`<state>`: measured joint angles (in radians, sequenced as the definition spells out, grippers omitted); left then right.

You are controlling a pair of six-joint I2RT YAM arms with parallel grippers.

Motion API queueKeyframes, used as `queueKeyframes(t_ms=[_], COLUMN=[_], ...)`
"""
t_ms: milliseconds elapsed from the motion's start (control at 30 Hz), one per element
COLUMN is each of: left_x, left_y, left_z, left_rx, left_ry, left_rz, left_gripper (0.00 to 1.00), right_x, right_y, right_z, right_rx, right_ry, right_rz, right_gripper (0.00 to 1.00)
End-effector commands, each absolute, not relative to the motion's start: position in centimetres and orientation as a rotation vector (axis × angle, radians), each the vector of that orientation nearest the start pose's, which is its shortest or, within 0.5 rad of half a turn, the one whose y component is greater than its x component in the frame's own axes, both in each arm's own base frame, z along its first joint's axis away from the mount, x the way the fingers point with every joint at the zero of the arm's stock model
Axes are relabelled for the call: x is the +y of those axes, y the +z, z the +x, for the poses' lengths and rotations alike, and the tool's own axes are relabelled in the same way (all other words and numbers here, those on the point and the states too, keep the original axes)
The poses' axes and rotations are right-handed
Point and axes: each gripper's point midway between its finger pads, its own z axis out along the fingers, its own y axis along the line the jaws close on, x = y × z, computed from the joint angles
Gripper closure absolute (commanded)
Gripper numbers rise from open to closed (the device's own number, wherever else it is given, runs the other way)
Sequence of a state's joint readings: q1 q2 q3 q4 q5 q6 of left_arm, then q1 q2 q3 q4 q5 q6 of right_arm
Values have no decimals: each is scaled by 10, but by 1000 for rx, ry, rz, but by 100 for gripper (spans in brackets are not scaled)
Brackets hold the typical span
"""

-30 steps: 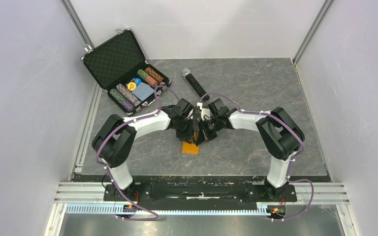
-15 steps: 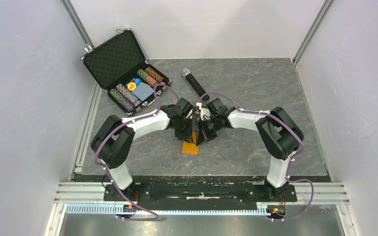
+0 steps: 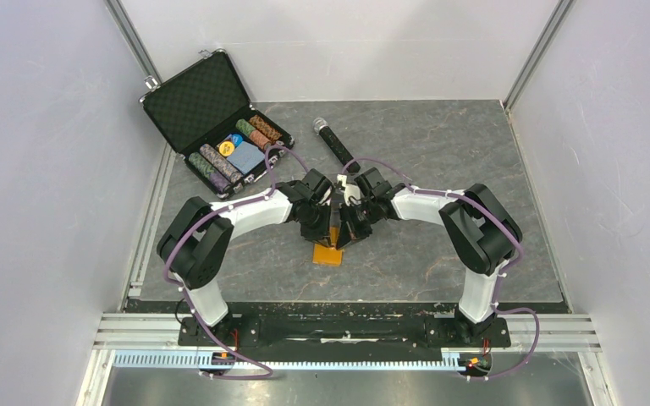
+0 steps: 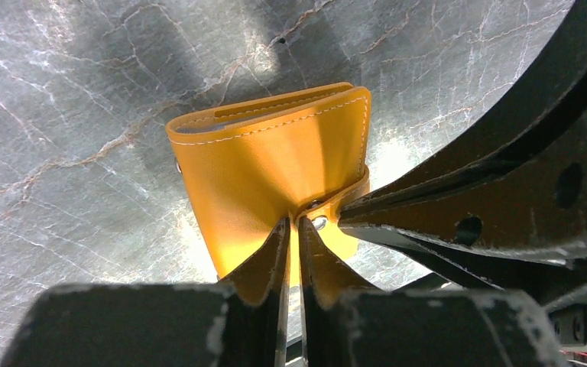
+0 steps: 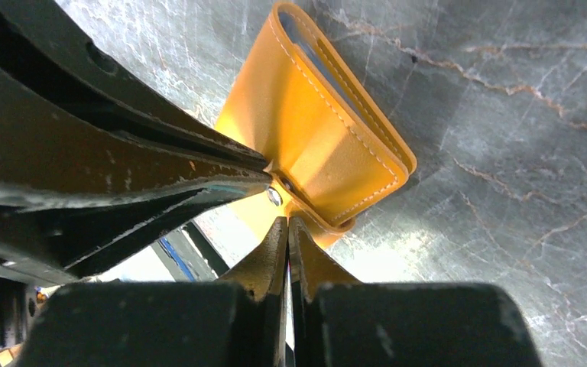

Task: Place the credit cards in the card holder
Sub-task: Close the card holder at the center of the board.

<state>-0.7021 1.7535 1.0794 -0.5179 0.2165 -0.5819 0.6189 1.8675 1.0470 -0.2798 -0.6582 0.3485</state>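
Observation:
The orange card holder (image 3: 327, 255) is in the middle of the table, partly under both grippers. In the left wrist view the card holder (image 4: 275, 153) is folded, with its snap strap toward me. My left gripper (image 4: 293, 223) is shut on the strap by the snap. The right gripper's fingers (image 4: 466, 206) come in from the right. In the right wrist view my right gripper (image 5: 287, 222) is shut at the strap, beside the snap. In the top view the left gripper (image 3: 332, 228) and right gripper (image 3: 344, 230) meet tip to tip. No credit cards are in view.
An open black foam-lined case (image 3: 212, 118) with poker chips stands at the back left. A black microphone (image 3: 335, 144) lies behind the grippers. Grey walls close in the left, right and far sides of the table.
The left wrist has shifted very slightly over the card holder. The card holder stays where it was.

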Motion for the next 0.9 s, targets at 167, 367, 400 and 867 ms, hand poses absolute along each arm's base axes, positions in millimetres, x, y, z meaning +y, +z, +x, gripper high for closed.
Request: queueKeyframes(t_ms=[167,367,400,867], left_x=[-272,-272,-272,-276], left_y=[22,19,19,5], left_z=[231,231,231,225], left_rx=[2900,2910,2911,2937], left_ry=[-565,-560,-559,-578], left_rz=[291,287,284,248], left_gripper=[88,88,88,89], right_x=[327,319,317,273], right_y=[41,17,13,-39], right_z=[245,243,240,214], right_rx=[2617,2702,2717,2882], right_ry=[1234,1121,1102,650], right_rz=[-618,-636,-650,-841], right_gripper=[100,100,100,100])
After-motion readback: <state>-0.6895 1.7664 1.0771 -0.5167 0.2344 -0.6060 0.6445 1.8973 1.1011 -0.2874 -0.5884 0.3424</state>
